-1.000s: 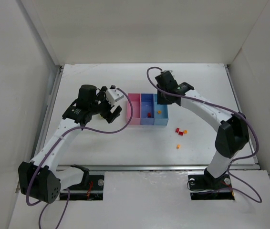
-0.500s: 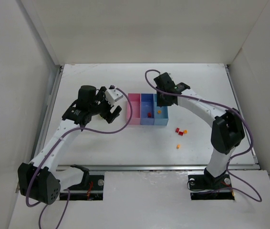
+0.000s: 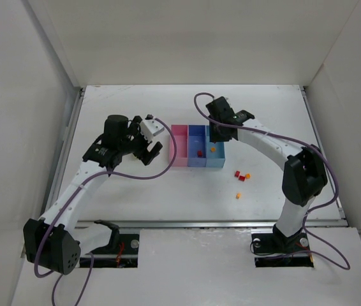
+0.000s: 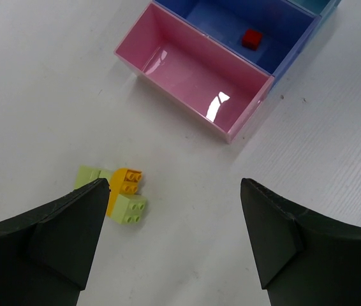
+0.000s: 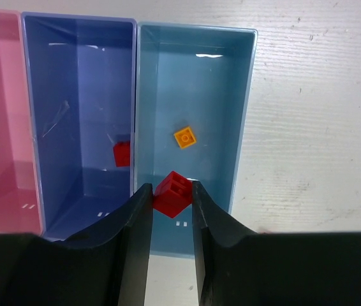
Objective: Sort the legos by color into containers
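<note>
Sorting station: one row of three joined containers (image 3: pixel 197 148), ten legos showing, two grippers working over a white desk (image 3: pixel 168 191).

Right gripper (image 5: pixel 171 189), clenched, is holding one red brick (image 5: pixel 173 195) above the light blue bin (image 5: pixel 231 95), beside its wall with the blue-violet bin (image 5: pixel 72 76). One orange brick (image 5: pixel 184 137) is lying in the light blue bin and one red lego (image 4: pixel 251 38) in the blue-violet bin, while the pink bin (image 4: pixel 168 54) is standing leftmost. Left gripper (image 4: pixel 174 183), released with fingers wide apart, is hovering over three clustered pieces left of the pink bin: two yellow-green bricks (image 4: pixel 131 209) and one orange-yellow brick (image 4: pixel 127 180). Two loose red bricks (image 3: pixel 236 173) and two loose orange bricks (image 3: pixel 238 195) are lying on the desk, right of and nearer than the containers.
</note>
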